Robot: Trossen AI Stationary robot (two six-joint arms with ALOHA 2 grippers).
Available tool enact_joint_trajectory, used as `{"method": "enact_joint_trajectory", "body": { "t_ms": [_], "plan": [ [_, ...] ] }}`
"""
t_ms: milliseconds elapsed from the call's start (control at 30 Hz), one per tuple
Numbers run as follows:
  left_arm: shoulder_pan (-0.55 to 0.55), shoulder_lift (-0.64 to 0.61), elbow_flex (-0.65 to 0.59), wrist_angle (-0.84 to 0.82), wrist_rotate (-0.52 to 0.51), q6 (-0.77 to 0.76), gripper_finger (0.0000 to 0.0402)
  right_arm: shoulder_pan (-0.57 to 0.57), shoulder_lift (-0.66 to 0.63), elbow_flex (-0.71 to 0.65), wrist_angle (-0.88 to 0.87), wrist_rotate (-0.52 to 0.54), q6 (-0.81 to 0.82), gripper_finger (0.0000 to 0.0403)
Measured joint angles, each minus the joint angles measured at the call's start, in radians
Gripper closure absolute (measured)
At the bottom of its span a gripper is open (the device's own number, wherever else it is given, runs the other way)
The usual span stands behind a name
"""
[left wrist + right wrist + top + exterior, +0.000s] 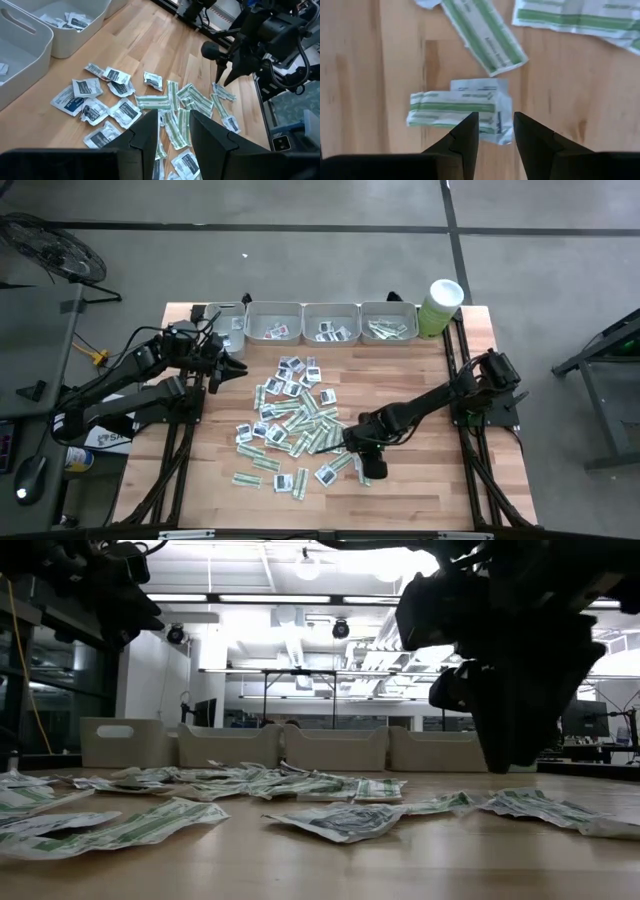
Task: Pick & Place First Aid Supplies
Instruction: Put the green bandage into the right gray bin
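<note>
Dozens of small flat sachets [295,425], green-white strips and squarish white ones with dark marks, lie loose on the wooden table [420,390]. My right gripper [366,468] points down at the pile's near right edge. It is open by a narrow gap [495,131] and hangs a little above a green-white strip sachet [452,107] that lies over a white one. The low view shows its fingers [520,755] clear of the table. My left gripper [236,368] is open and empty [172,127], high over the table's far left, looking down on the pile [150,102].
Grey trays [273,323] [331,323] [389,323] stand in a row along the far edge, each holding a few sachets, with another tray [228,320] by my left arm. A pale green tub with a white lid [441,306] stands at the far right. Bare wood lies right of the pile.
</note>
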Motion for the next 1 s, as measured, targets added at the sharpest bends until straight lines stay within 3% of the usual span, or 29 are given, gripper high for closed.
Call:
{"method": "enact_joint_trajectory", "body": {
  "t_ms": [1000],
  "plan": [
    [0.0, 0.0, 0.0, 0.001, -0.005, 0.0, 0.0289, 0.056, 0.055, 0.001, 0.015, 0.071, 0.015, 0.0286]
  ]
}}
